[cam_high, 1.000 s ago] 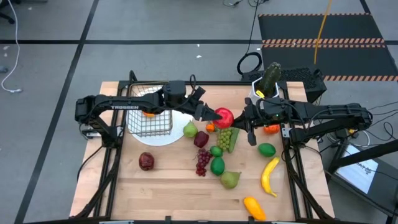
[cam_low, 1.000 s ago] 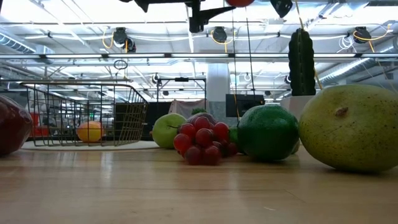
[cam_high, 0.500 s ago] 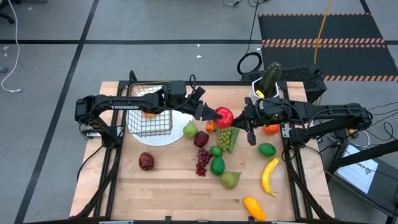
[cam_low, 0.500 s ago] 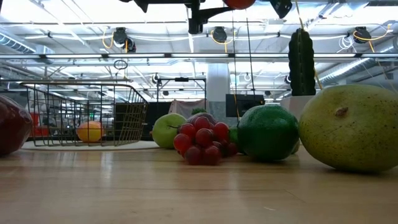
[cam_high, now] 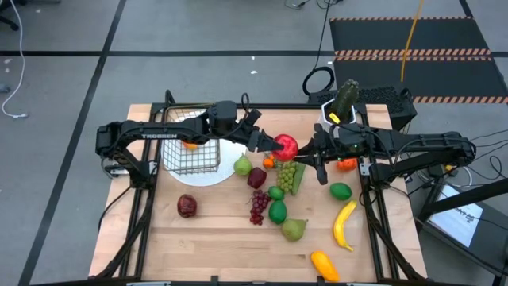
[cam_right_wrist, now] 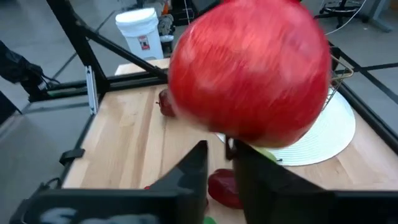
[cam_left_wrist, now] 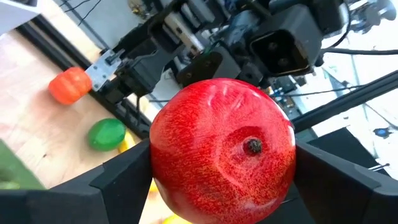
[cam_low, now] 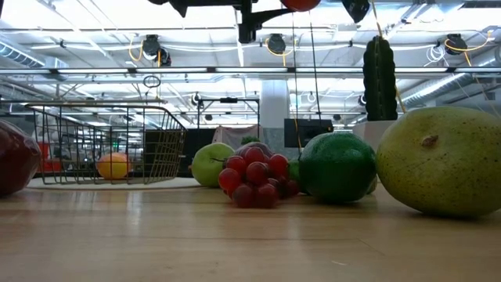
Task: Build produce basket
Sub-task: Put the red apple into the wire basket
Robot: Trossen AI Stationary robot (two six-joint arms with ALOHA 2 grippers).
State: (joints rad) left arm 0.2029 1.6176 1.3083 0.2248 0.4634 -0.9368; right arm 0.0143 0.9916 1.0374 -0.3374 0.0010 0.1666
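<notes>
Two claws meet over mid-worktop: the left claw [cam_high: 270,144] clamps the red apple [cam_high: 286,147] beside the basket [cam_high: 190,156] while the right claw [cam_high: 312,151] parts slightly, so a weak clamp risks dropping it.

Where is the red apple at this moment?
The red apple is held above the table's middle in the left claw, close to the right claw, above the green grapes.

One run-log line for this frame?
phase: handover | left gripper: shut on red apple, mid-air | right gripper: beside apple | basket: holds one orange
</notes>
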